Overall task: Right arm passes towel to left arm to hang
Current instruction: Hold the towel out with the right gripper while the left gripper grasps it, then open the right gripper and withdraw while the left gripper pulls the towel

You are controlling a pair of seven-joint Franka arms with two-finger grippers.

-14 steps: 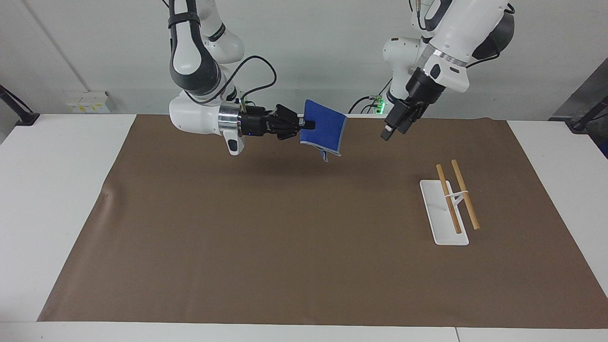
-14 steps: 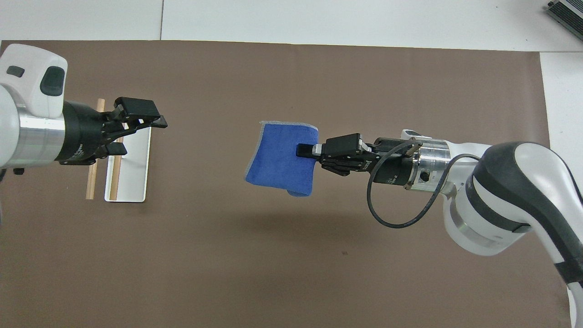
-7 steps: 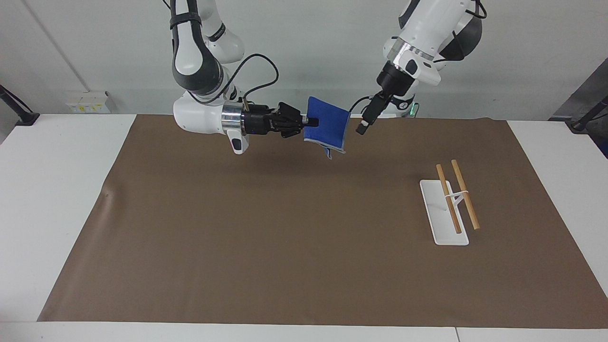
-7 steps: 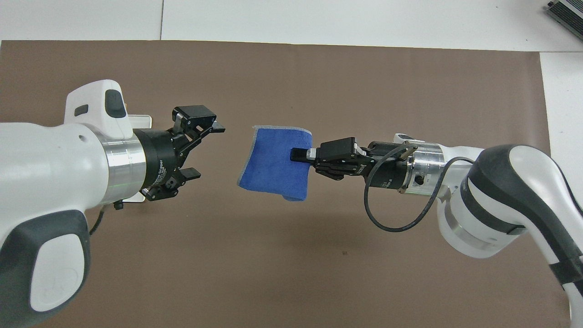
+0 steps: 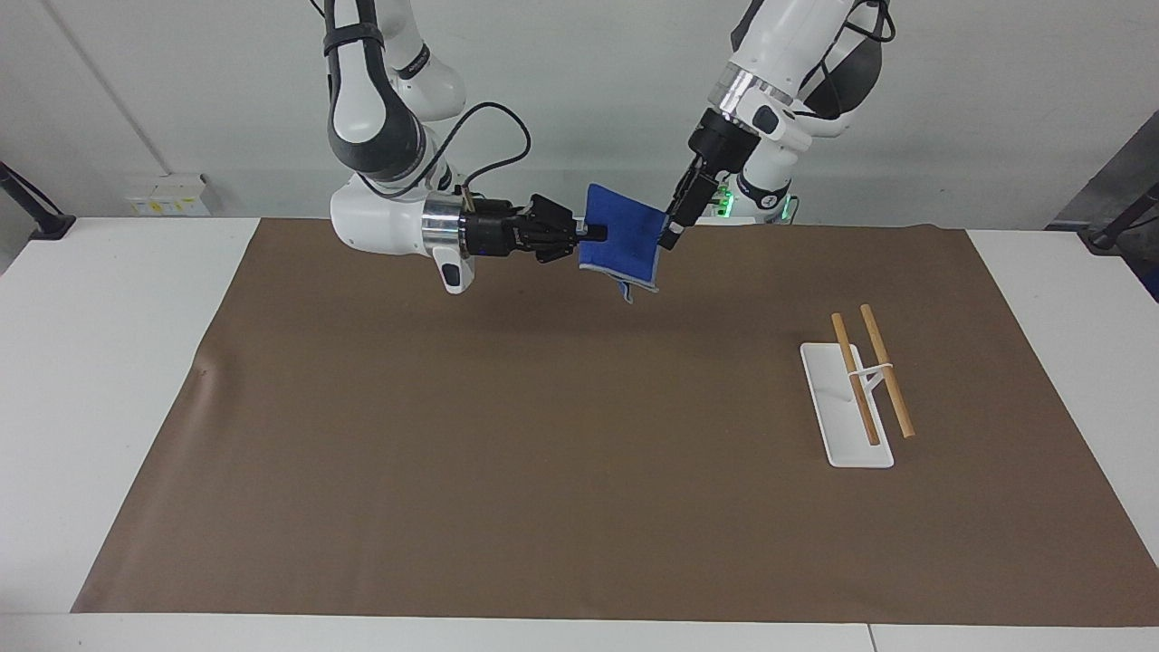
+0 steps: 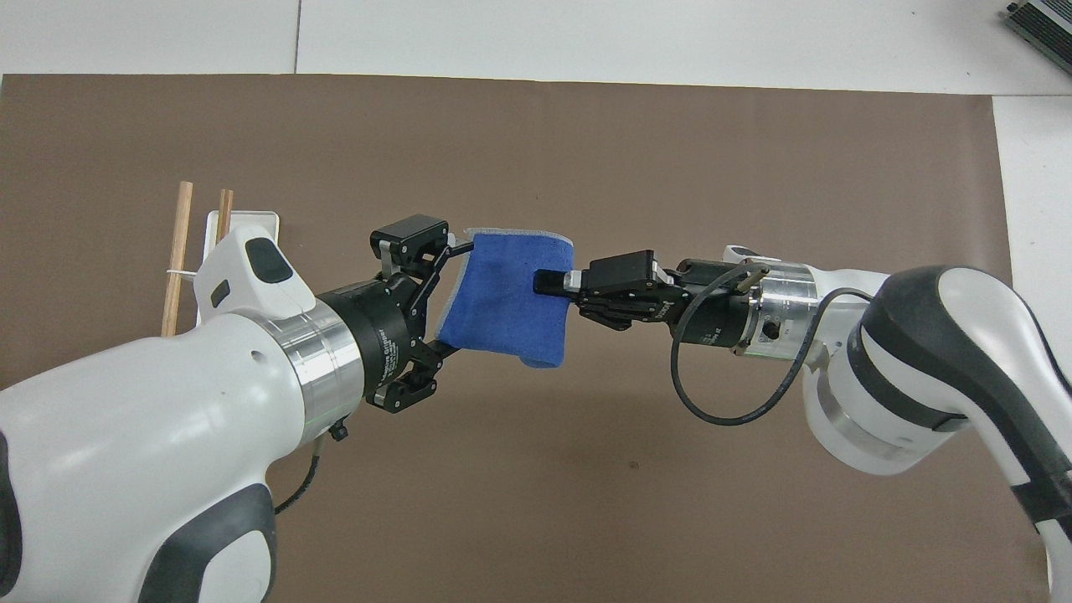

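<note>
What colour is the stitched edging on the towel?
Pale grey, around the bright-blue folded terry towel; clearest in the overhead view.

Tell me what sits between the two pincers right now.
Only the towel: the right pincer is shut on one edge, and the open left pincer straddles the other edge above the brown mat. The overhead view shows it best.

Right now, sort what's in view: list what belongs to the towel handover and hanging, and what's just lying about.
Part of the job:
- towel, held in the air by the shut right gripper
- left gripper, open at the towel's free edge
- hanging rack, two wooden bars on a white base, toward the left arm's end

Just lying about:
- brown mat covering the table
- grey box at the table's corner
</note>
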